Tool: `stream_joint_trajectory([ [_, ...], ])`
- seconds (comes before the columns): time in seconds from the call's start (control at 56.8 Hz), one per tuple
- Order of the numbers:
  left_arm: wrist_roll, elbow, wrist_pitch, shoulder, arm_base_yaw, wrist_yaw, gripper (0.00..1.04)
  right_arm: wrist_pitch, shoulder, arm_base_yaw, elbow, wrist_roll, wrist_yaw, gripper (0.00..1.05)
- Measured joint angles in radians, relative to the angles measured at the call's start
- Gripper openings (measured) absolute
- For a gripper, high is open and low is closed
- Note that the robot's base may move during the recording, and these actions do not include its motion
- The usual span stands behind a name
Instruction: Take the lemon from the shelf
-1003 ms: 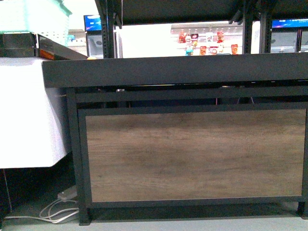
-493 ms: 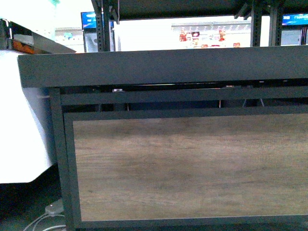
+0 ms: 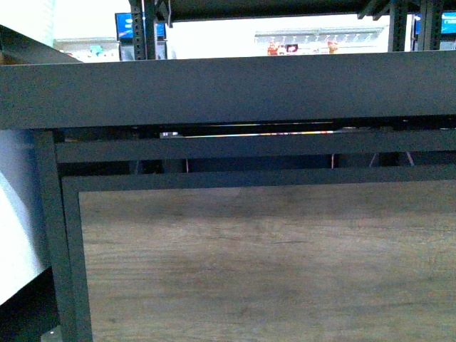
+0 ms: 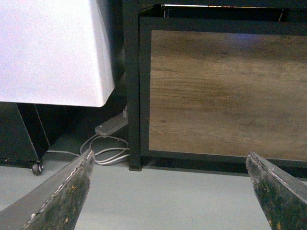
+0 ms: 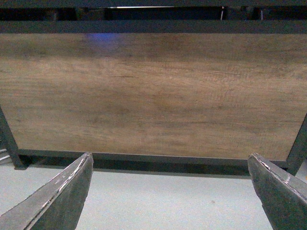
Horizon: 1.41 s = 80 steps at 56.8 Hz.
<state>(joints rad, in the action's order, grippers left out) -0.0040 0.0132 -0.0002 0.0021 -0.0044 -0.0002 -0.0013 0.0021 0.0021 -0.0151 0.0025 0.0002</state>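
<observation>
The shelf (image 3: 235,92) fills the front view: a black metal frame with a dark tray edge across the top and a brown wood-look panel (image 3: 271,263) below. The lemon is out of view in every frame. My left gripper (image 4: 170,165) is open and empty, low over the grey floor, facing the shelf's left front leg (image 4: 132,96) and wood panel (image 4: 225,91). My right gripper (image 5: 170,165) is open and empty, facing the wood panel (image 5: 153,91) close up. Neither arm shows in the front view.
A white draped table (image 4: 48,48) stands left of the shelf and also shows in the front view (image 3: 18,214). A white power strip with coiled cable (image 4: 108,143) lies on the floor by the shelf leg. A caster wheel (image 4: 36,167) sits under the table.
The front view has closed in on the shelf. The tray edge and wood panel now look larger, and the white table has slid toward the left edge.
</observation>
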Motion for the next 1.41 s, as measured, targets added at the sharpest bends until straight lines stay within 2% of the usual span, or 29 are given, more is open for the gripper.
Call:
stream_joint_trajectory([
  [1.408,0.000,0.000,0.000,0.002,0.000,0.000,0.97,0.000,0.000,0.000,0.000,0.000,-0.002,0.97],
])
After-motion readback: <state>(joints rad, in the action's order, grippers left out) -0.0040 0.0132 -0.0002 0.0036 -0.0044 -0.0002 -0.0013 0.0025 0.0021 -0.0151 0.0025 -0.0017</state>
